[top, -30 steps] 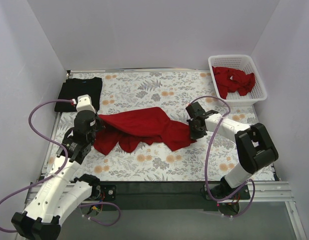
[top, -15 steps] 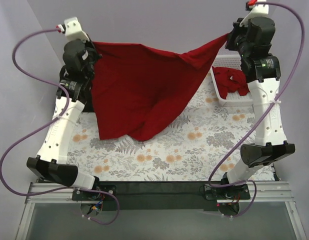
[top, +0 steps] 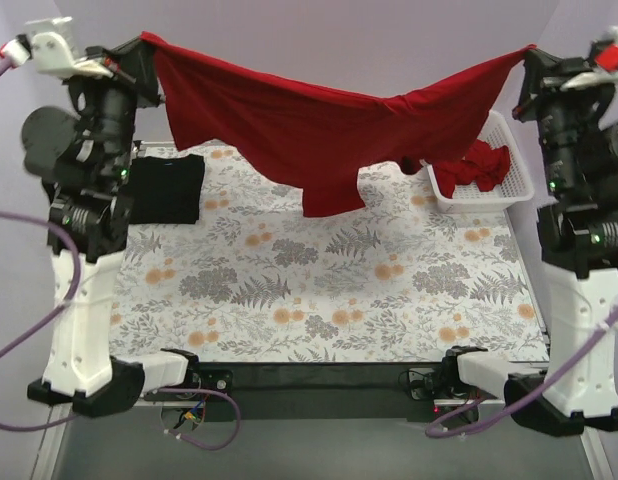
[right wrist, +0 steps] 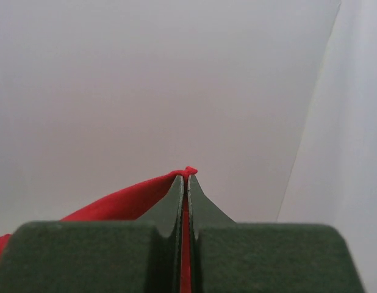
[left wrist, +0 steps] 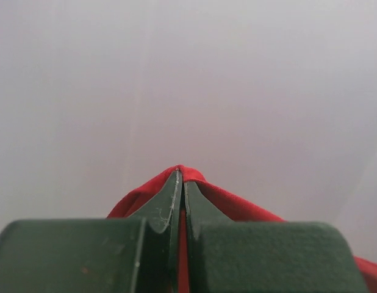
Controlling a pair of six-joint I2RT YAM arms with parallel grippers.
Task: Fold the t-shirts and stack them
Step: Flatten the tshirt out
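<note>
A red t-shirt [top: 309, 130] hangs stretched high above the table between both arms. My left gripper [top: 149, 42] is shut on its left corner; the left wrist view shows red cloth [left wrist: 225, 204] pinched between the jaws of the left gripper [left wrist: 181, 177]. My right gripper [top: 529, 50] is shut on the right corner; the right wrist view shows red cloth [right wrist: 115, 204] in the jaws of the right gripper [right wrist: 186, 178]. A folded black t-shirt [top: 167, 188] lies at the table's back left. More red shirts [top: 472, 167] lie in the basket.
The white lattice basket [top: 509, 150] stands at the back right, partly behind the hanging shirt. The floral table cover [top: 319, 290] lies below the shirt. White walls close in at the back and both sides.
Both arms have lifted the red shirt from the table and raised it higher, spreading apart. The cloth now hangs stretched wider and well above the table.
</note>
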